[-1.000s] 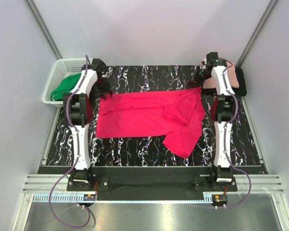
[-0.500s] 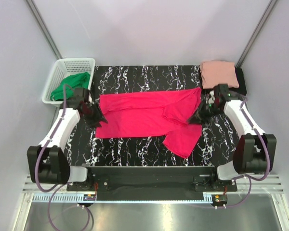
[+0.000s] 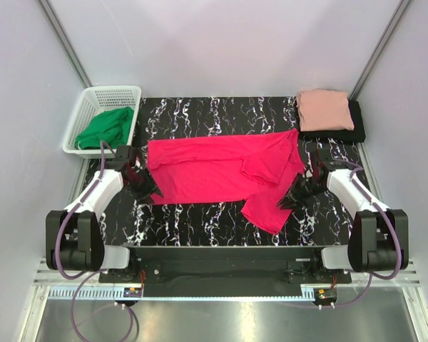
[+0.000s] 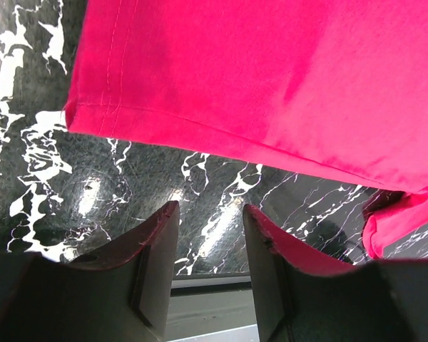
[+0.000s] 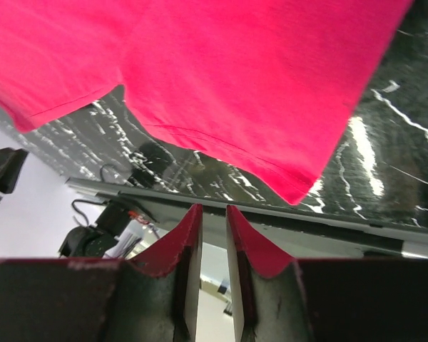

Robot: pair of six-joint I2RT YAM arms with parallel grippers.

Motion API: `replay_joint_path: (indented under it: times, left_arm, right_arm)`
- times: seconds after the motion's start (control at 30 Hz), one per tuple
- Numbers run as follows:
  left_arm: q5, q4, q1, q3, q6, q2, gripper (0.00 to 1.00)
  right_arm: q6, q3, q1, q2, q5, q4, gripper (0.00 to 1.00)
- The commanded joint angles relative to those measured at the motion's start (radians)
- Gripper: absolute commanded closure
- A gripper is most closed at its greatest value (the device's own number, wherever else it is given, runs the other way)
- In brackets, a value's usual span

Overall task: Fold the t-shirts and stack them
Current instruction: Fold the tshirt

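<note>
Across the middle of the black marbled table point(image 3: 207, 110) lies the crimson-pink t-shirt point(image 3: 221, 171), spread flat with its long side running left to right. Its right part is rumpled, with a fold of cloth lying over the body, and one flap reaches toward the near edge.

At the shirt's near-left corner sits the left gripper point(image 3: 148, 192), low over the table. In the left wrist view its jaws point(image 4: 210, 214) stand apart with only bare table between them. The hemmed edge of the shirt point(image 4: 271, 78) lies just beyond the fingertips, not touched.

The right gripper point(image 3: 285, 201) is beside the near-right flap, also low. In the right wrist view its jaws point(image 5: 214, 214) are parted by a narrow slit and grasp nothing, and the corner of the crimson cloth point(image 5: 200, 78) lies just ahead of them.

At the far right corner the salmon-pink t-shirt point(image 3: 325, 108) rests folded on top of the black t-shirt point(image 3: 357, 130), which shows along its right and near edges. This pile is well apart from the crimson shirt's body and near its far-right tip.

Off the table's far left corner stands a white basket point(image 3: 114, 88) holding a green cloth point(image 3: 107, 128).
</note>
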Motion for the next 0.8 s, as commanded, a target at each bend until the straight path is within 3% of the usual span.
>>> replay_joint_path:
  times: [0.0,0.13,0.37,0.77]
  left_arm:
    - [0.008,0.038,0.011,-0.006,-0.01,-0.023,0.54]
    - [0.026,0.031,0.022,-0.02,-0.002,-0.029,0.54]
    - [0.031,-0.007,0.023,0.025,0.006,-0.036,0.54]
    - [0.043,-0.045,0.023,0.057,0.015,-0.061,0.55]
  right_arm:
    - [-0.016,-0.016,0.002,-0.059,0.07,-0.037,0.73]
    - [-0.059,-0.033,0.004,-0.079,0.101,-0.168,0.73]
    - [-0.003,-0.108,0.01,-0.162,0.065,-0.226,0.7]
    - [0.145,-0.214,0.114,-0.159,0.006,-0.122,0.66]
